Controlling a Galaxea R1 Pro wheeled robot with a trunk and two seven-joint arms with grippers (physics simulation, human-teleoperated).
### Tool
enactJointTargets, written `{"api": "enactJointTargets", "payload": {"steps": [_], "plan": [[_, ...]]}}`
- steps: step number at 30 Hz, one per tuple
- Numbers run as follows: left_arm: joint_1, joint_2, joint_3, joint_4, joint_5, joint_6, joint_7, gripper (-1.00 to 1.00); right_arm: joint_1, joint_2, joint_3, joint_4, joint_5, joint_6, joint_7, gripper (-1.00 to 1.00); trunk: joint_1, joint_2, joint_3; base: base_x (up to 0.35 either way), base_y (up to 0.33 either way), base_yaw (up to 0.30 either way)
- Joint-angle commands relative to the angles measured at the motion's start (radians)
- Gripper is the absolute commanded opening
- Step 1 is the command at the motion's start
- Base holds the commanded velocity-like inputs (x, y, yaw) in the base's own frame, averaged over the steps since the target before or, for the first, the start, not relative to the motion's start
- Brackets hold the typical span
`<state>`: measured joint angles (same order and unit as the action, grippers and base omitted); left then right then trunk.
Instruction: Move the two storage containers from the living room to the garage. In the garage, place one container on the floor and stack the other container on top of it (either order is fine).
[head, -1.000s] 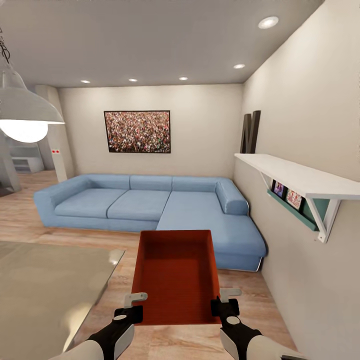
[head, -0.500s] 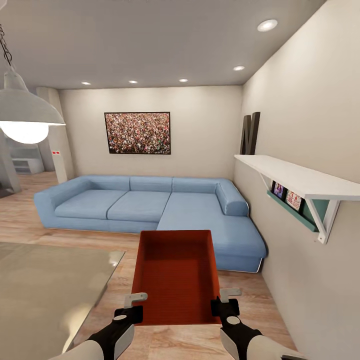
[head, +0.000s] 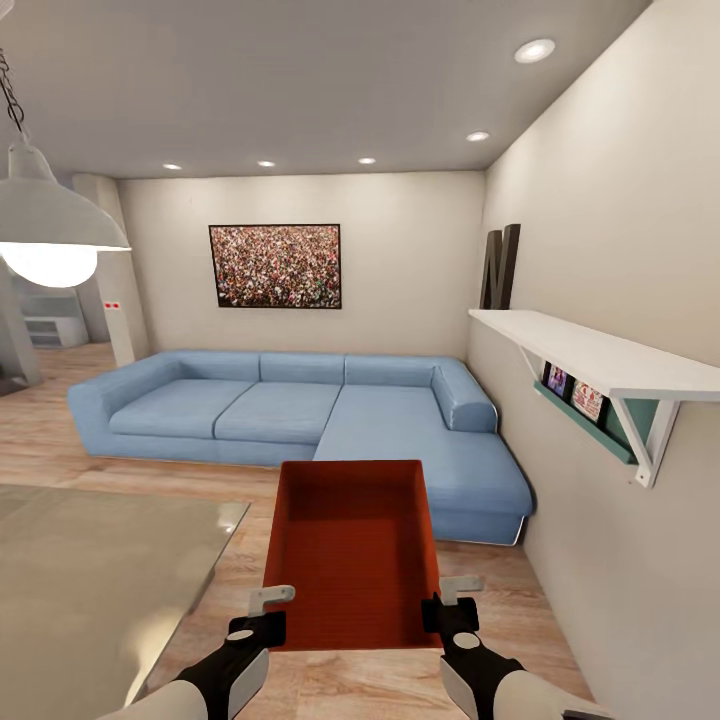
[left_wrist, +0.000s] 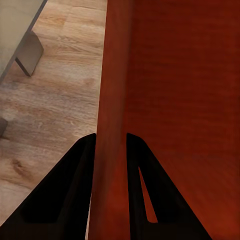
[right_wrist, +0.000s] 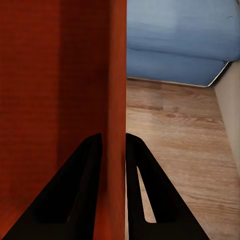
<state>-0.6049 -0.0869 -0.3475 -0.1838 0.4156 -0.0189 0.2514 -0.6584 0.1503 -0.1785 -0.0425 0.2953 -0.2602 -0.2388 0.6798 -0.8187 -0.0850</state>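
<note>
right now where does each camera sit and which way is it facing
Head view: on the robot's head, looking forward and down at the storage container, sofa, both arms.
Left wrist view: near the left tool, along its fingers clamping the container's wall.
Right wrist view: near the right tool, clamping the opposite wall, floor beyond.
Shared: the container.

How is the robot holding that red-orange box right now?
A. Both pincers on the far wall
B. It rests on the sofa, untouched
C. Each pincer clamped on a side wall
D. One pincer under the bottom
C. The left pincer straddles one side wall of the storage container and the right pincer straddles the opposite wall, one finger inside and one outside, with the box in front of the blue sofa.
</note>
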Motion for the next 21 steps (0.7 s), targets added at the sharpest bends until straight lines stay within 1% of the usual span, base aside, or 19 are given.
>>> {"api": "enactJointTargets", "payload": {"steps": [1, 8, 12, 21], "plan": [[-0.001, 0.001, 0.005, -0.002, 0.0, -0.001, 0.011, -1.0, -0.001, 0.001, -0.034, 0.001, 0.005, -0.004, -0.007, -1.0, 0.0, -0.001, -0.002, 0.0, 0.0, 0.0], [-0.001, 0.001, 0.004, -0.002, 0.0, -0.001, 0.011, -1.0, -0.001, 0.003, -0.033, 0.001, 0.005, -0.005, -0.013, -1.0, 0.0, -0.001, -0.002, 0.0, 0.0, 0.013], [-0.001, 0.001, 0.005, -0.002, 0.0, -0.001, 0.011, -1.0, -0.001, 0.002, -0.033, 0.001, 0.007, -0.005, -0.01, -1.0, 0.0, -0.001, 0.0, 0.0, 0.0, 0.207], [-0.001, 0.001, 0.004, -0.002, 0.0, -0.001, 0.011, -1.0, -0.001, 0.001, -0.033, 0.001, 0.007, -0.005, -0.007, -1.0, 0.0, -0.001, 0.005, 0.0, 0.0, 0.256]]}}
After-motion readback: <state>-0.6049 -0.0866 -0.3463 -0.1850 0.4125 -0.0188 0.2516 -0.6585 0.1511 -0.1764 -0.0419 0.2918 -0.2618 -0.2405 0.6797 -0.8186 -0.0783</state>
